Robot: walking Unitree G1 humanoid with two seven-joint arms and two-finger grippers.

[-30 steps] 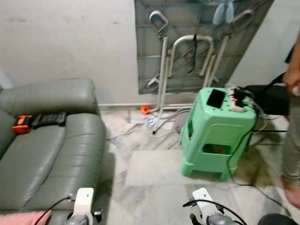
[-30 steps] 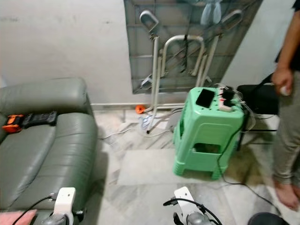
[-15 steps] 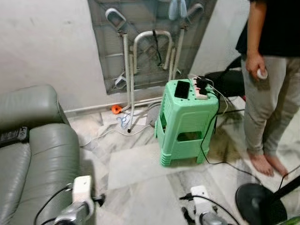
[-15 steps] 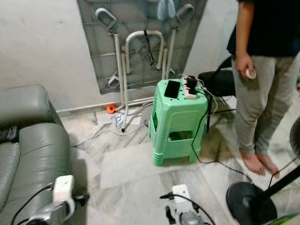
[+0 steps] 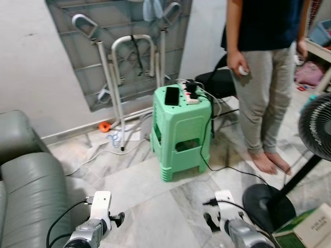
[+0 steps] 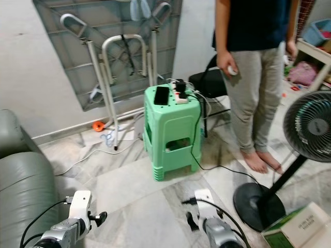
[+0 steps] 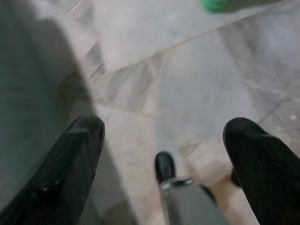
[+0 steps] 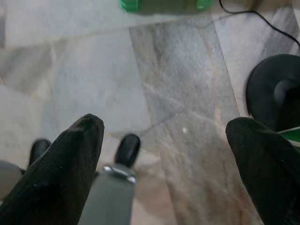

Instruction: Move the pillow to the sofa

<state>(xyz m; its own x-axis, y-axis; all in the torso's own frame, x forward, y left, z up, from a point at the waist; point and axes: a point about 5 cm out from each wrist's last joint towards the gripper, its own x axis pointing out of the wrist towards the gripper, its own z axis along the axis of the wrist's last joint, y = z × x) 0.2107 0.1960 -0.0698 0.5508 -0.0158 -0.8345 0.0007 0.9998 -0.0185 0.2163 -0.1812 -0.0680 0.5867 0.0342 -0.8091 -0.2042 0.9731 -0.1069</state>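
- No pillow visible anywhere in the current views, so location cannot be told; likely somewhere off to the side or behind.
- Judged from the task alone: probably light, soft and easily squashed, not fragile; best pinched at a corner or along a seam edge, or scooped with both grippers from opposite sides so it does not sag and slip out.
- Grey leather sofa [image 5: 28, 191] at the robot's left, one rounded arm and part of the seat showing; looks smooth, so a pillow set on it may slide unless placed well back.
- Left gripper [image 7: 164, 145] hanging low over marble floor [image 5: 155, 206] just beside the sofa, fingers spread wide, holding nothing.
- Right gripper [image 8: 166, 150] likewise low over the floor, fingers parted, empty, near the round black base of a standing fan [image 5: 315, 134].
- Green plastic stool [image 5: 181, 129] ahead, carrying a dark phone [image 5: 171, 95] and a power strip [image 5: 192, 96] with cables trailing to the floor.
- White walking frame [image 5: 129, 77] against the wall behind the stool.
- Person [image 5: 264, 77] standing barefoot beside the stool, small white object in one hand.
- Green-and-white carton [image 5: 305, 232] at the lower right with printed text too blurred to read; no other legible brand or label.
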